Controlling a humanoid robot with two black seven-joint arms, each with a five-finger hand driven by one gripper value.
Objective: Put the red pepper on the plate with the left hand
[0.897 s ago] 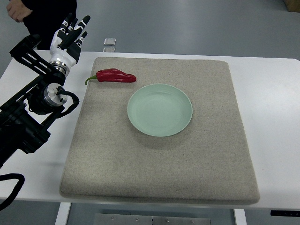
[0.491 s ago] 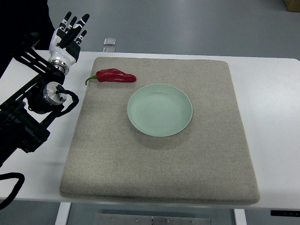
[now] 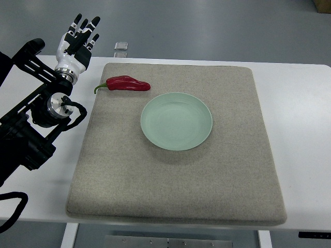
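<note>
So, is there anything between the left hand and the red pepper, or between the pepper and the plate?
Nothing visible. The left hand is open, the pepper lies free, only bare mat before the plate.

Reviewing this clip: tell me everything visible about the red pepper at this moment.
The red pepper is a glossy, deep red chilli with a curved green stem at its left end and a blunt tip pointing right. It lies flat on the grey felt mat near the mat's far left corner, lengthwise across the picture. Nothing else touches it: the pale green plate sits apart from it, nearer and to the right, and the left hand, fingers spread, is off the mat to its left.
</note>
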